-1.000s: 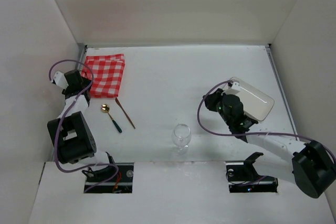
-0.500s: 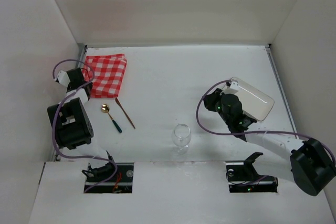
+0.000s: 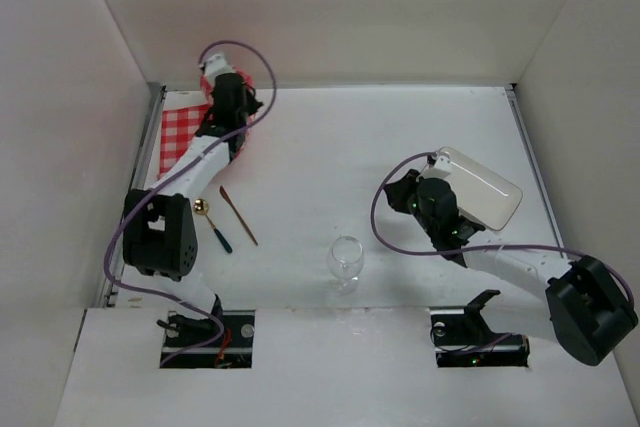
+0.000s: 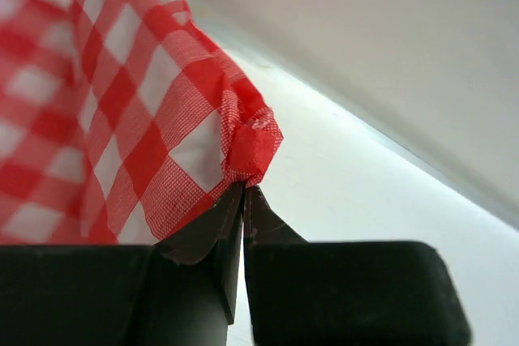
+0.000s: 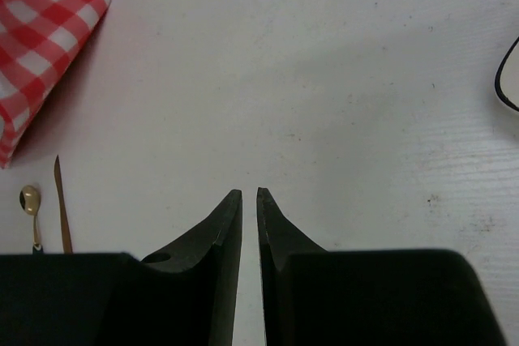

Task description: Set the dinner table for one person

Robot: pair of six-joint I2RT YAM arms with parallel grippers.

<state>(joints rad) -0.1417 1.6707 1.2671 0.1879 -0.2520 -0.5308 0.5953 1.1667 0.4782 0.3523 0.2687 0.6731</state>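
At the far left corner of the dinner table (image 3: 330,142), the left gripper (image 4: 243,191) has its fingers pressed shut on one bunched corner of the red-and-white checked cloth (image 4: 154,111). The rest of the fabric hangs and drapes away to the left of the wrist view. A pinch at a corner, not the middle, lets the cloth trail flat behind the arm, which suits dragging or unfolding it toward the place setting. The arm is stretched long to reach that spot, so the grip looks light (a snag could pull the corner free).

The right gripper (image 5: 243,194) hovers low over bare table with its fingers drawn almost together. Only a thin slit shows between them, and they hold nothing. It sits just left of the white plate (image 3: 487,189), apart from it, probably waiting its turn so that the two arms do not cross.

The other pieces lie loosely near the front left. A gold spoon (image 3: 211,223) with a dark handle and a slim brown knife (image 3: 238,215) lie side by side without touching. A wine glass (image 3: 346,259) stands upright near the front middle. Nothing is yet set out as a place for one person. By this reading the task is at an early stage, with the cloth the first thing in hand.
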